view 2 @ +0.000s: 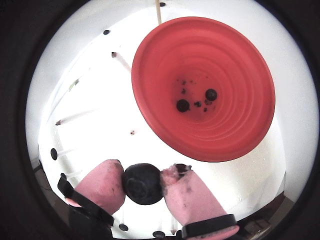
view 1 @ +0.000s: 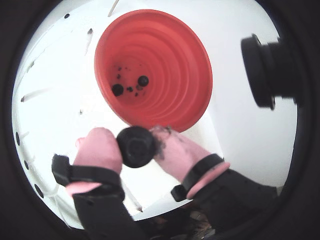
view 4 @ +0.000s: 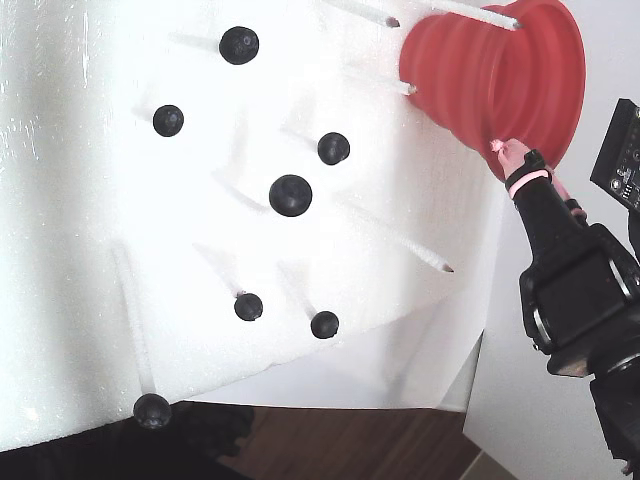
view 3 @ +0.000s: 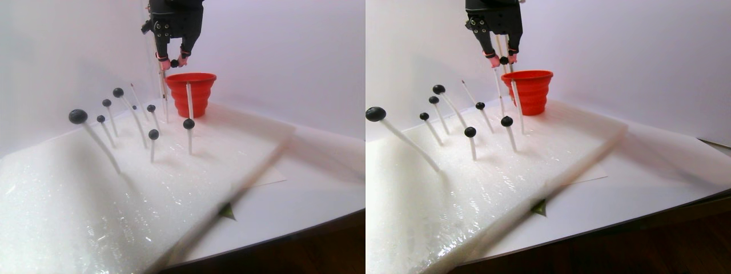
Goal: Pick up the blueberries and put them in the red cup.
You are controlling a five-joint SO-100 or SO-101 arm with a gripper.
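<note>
Jaws clamp one blueberry (view 2: 143, 184) (pink-tipped) just short of the red cup (view 2: 160, 100) rim

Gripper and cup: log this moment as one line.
gripper: shut on blueberry | position: beside red cup rim, not over opening | cup contents: two blueberries | sticks: seven blueberries left

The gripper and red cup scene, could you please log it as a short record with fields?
gripper: shut on a blueberry, pink fingertips on either side
position: above, just short of the red cup rim
red cup contents: two blueberries, dark smears
still on sticks: seven blueberries in the fixed view
base: white foam board
</note>
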